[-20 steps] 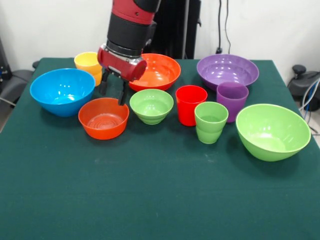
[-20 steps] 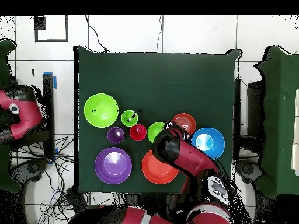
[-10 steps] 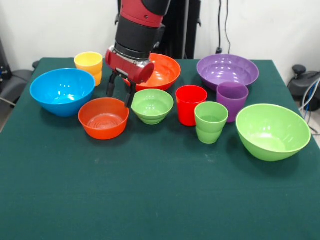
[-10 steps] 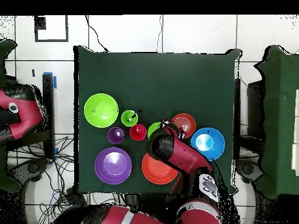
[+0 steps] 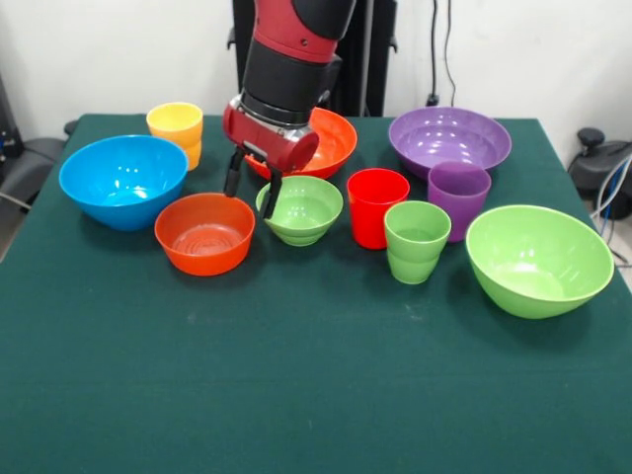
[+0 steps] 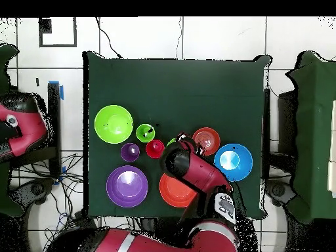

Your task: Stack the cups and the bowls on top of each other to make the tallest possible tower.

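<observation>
Red and black arm is reaching down over the back-left part of the green bench (image 5: 296, 395); the gripper (image 5: 252, 183) is hanging with its two dark fingers (image 5: 233, 174) spread apart and holding nothing, one tip just over the near-left rim of the small light-green bowl (image 5: 300, 209), the other over the gap beside the small orange-red bowl (image 5: 204, 233); the two small bowls are sitting just beside each other; large blue bowl (image 5: 122, 180) is sitting at the left, close to the bench's left edge, with the yellow cup (image 5: 176, 126) behind it near the back edge; large orange bowl (image 5: 308, 141) is lying partly hidden behind the arm; red cup (image 5: 376, 205), light green cup (image 5: 416, 241) and purple cup (image 5: 458, 198) are standing upright in a tight cluster right of the small green bowl; large purple bowl (image 5: 449, 140) is sitting behind them, large light green bowl (image 5: 538, 259) toward the right edge; nothing is stacked, every piece is resting on the cloth; the whole front half of the bench is lying open; overhead, the arm (image 6: 193, 172) is covering the small green bowl almost entirely.
</observation>
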`<state>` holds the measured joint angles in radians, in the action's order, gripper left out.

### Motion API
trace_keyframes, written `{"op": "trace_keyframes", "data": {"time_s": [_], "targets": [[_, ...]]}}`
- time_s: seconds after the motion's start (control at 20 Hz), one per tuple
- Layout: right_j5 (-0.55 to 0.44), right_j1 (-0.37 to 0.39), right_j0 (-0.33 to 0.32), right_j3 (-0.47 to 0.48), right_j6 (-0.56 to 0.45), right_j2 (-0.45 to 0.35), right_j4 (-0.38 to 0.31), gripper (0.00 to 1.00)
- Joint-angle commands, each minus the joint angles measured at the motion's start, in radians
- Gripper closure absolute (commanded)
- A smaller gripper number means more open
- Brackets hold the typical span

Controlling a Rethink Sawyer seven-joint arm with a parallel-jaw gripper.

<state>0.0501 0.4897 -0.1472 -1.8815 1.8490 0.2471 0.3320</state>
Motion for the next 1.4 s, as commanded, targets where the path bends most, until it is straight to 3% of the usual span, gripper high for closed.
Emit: {"op": "trace_keyframes", "data": {"time_s": [0.05, 0.5, 0.8, 1.4], "targets": [[-0.044, -0.058, -0.009, 0.029, 0.225, -0.137, 0.059, 0.00], [0.054, -0.091, -0.052, -0.004, 0.248, -0.199, 0.025, 0.00], [0.054, -0.068, -0.078, -0.046, 0.270, -0.231, 0.009, 0.00], [0.017, -0.078, 0.006, -0.023, 0.348, -0.192, 0.040, 0.00]]}}
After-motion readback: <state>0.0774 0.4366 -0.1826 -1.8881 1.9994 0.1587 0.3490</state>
